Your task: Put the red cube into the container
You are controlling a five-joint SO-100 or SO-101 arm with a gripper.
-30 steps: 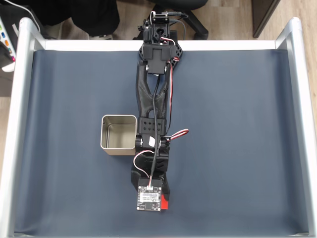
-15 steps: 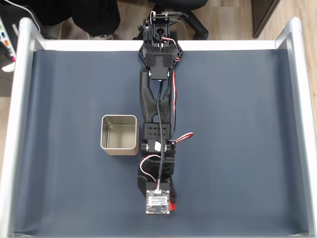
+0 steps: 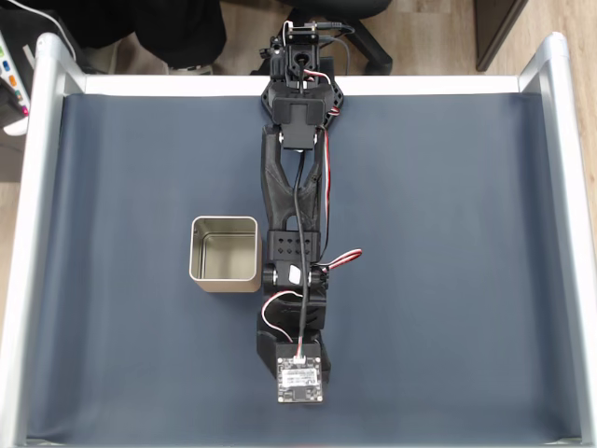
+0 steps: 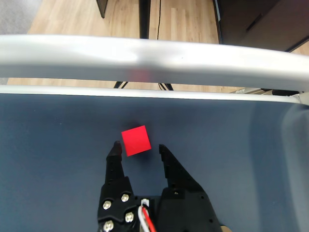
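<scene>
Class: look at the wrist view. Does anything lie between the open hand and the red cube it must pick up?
Nothing visible does. The red cube sits on bare dark mat just ahead of the open hand, roughly level with the fingertips and nearer the left one in that view.

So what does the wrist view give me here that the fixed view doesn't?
Wrist view: the cube on the mat just ahead of the open gripper, between the fingertips and untouched, with the rail beyond it.
Fixed view: the tin, empty, beside the arm; the camera board hides the cube's spot.
Both: the dark mat and the silver rail.
</scene>
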